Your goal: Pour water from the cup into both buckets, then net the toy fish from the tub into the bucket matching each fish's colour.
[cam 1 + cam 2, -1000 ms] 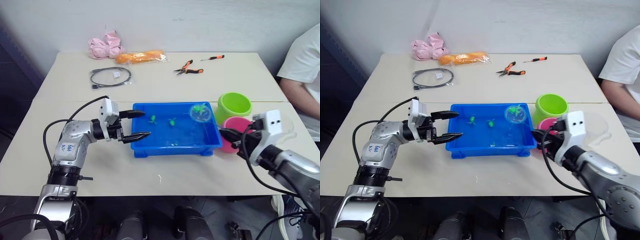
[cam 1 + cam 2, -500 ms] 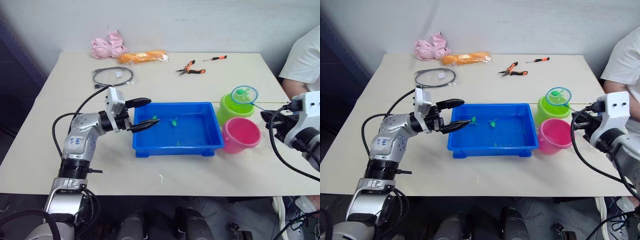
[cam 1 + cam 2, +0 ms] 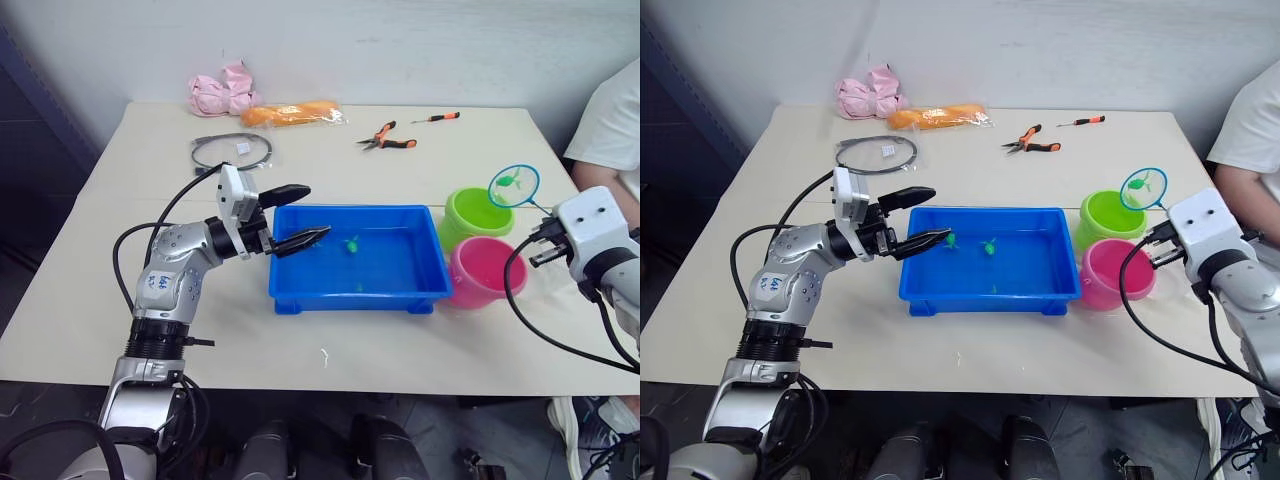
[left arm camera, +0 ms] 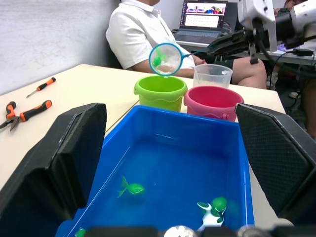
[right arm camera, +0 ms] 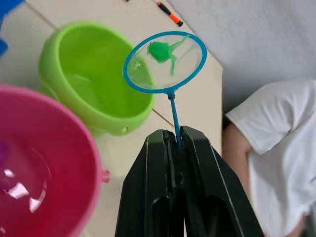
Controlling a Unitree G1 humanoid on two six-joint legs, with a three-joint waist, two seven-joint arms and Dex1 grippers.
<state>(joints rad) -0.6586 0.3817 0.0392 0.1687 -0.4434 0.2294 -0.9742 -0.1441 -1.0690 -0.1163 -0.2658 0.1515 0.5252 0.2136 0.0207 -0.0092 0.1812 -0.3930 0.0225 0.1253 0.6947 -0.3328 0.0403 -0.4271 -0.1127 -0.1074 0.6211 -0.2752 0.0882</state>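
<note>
The blue tub (image 3: 355,300) holds water and a few small green toy fish (image 3: 990,245). My left gripper (image 3: 315,210) is open at the tub's left rim, empty. To the tub's right stand the lime green bucket (image 3: 478,213) and the pink bucket (image 3: 484,272), both with water in them. My right gripper (image 5: 176,140) is shut on the net's thin handle. The net (image 3: 514,185) hangs in the air by the green bucket's far right side, with a green fish (image 5: 160,51) in its mesh. The clear cup (image 4: 212,75) stands to the right of the pink bucket.
At the table's far side lie orange-handled pliers (image 3: 382,138), a screwdriver (image 3: 440,117), a coiled black cable (image 3: 231,151), a pink bag (image 3: 222,88) and an orange packet (image 3: 292,112). A person in a white shirt (image 3: 610,120) sits at the right edge.
My right gripper lifted the net with a green fish out of the tub and carried it rightward to beside the green bucket. My left gripper stayed open at the tub's left rim.
</note>
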